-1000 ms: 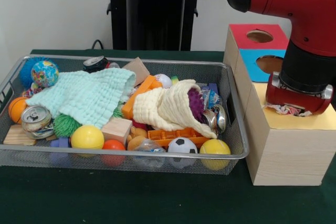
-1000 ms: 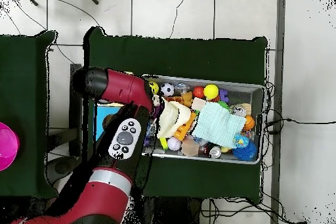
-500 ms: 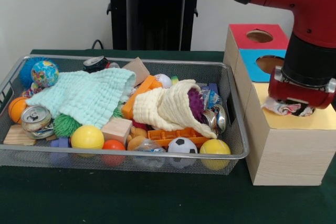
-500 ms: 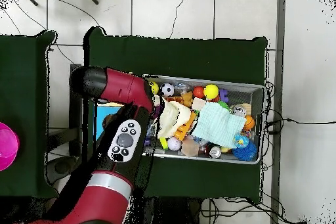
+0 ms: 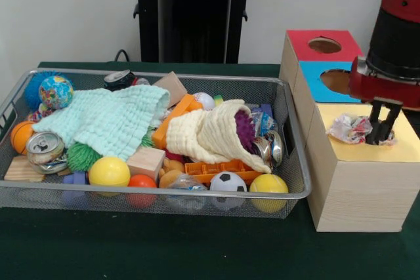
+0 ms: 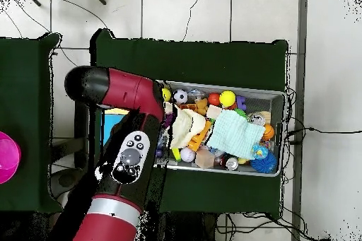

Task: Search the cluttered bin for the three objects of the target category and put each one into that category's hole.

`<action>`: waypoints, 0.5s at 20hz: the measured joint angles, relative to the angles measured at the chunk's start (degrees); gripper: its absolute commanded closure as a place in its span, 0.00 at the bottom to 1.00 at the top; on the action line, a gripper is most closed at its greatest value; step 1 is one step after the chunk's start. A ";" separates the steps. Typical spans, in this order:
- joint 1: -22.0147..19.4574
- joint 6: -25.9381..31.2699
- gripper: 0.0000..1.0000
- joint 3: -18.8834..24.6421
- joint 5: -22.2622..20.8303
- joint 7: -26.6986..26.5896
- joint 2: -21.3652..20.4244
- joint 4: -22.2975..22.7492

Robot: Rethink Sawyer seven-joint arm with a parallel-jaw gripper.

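The cluttered bin (image 5: 296, 136) is a silver wire mesh tray filled with balls, cans, blocks and two cloths; it also shows in the overhead view (image 6: 283, 132). My gripper (image 5: 383, 134) hangs over the yellow-topped wooden box (image 5: 407, 150) to the right of the bin. Its two dark fingers (image 5: 376, 124) are slightly apart and hold nothing. A crumpled wrapper (image 5: 350, 128) lies on the yellow top against the fingers, showing on both sides of them. In the overhead view my arm (image 6: 131, 155) hides the gripper and most of the boxes.
A red-topped box (image 5: 325, 45) and a blue-topped box (image 5: 326, 80), each with a round hole, stand behind the yellow one. In the bin lie a mint cloth (image 5: 108, 119), a cream cloth (image 5: 207, 134), a crushed can (image 5: 44, 149) and a yellow ball (image 5: 109, 171).
My gripper has risen from the yellow box top and shifted right. The crumpled wrapper it was pressing into the box now lies on top.
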 measured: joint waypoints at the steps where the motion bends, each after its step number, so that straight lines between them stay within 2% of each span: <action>1: 0.01 0.68 1.00 0.01 -0.06 0.00 -0.65 -0.01; 10: 0.00 2.12 1.00 0.00 -0.35 0.00 -4.23 -0.41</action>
